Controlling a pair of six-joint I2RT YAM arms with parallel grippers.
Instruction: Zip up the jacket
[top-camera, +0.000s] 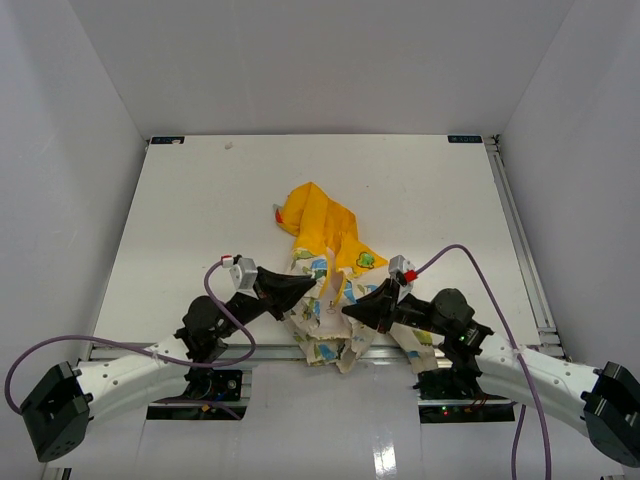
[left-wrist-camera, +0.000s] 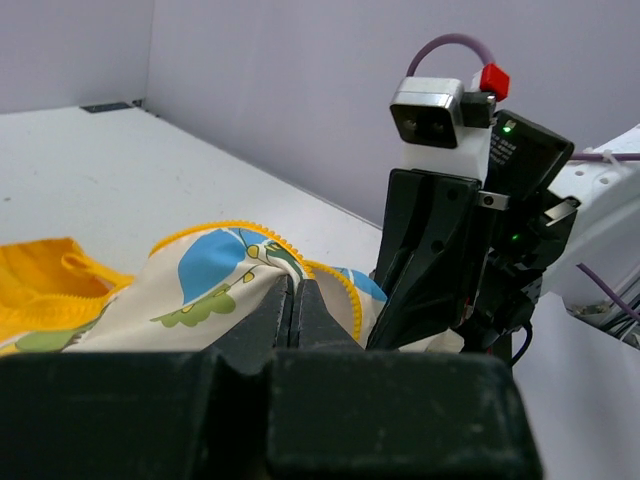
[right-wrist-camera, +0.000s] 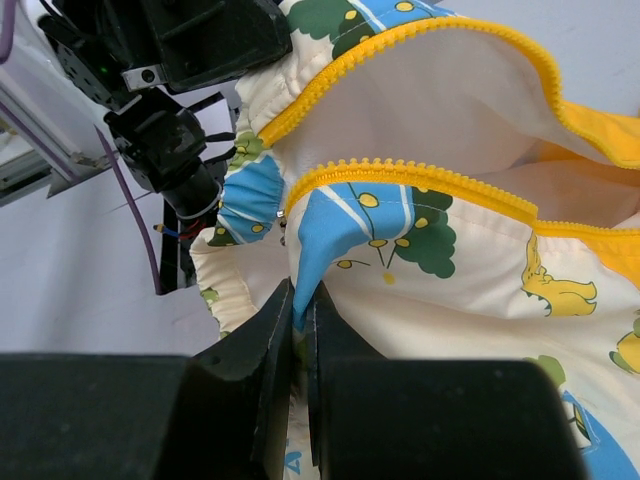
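The jacket (top-camera: 322, 232) lies near the table's front middle, its yellow-orange hood pointing away and its cream printed body bunched at the front edge. My left gripper (top-camera: 310, 288) is shut on a fold of the jacket's printed fabric (left-wrist-camera: 215, 290) beside the yellow zipper strip (left-wrist-camera: 345, 290). My right gripper (top-camera: 347, 311) is shut on the jacket's other front panel (right-wrist-camera: 400, 235), pinching a blue-printed fold just under its zipper strip (right-wrist-camera: 420, 177). The two grippers face each other a few centimetres apart. The zipper slider is barely visible.
The table's front edge (top-camera: 270, 350) runs just under the jacket's bottom hem. White enclosure walls (top-camera: 90, 120) stand on three sides. The right arm's camera housing (left-wrist-camera: 435, 120) shows close in the left wrist view.
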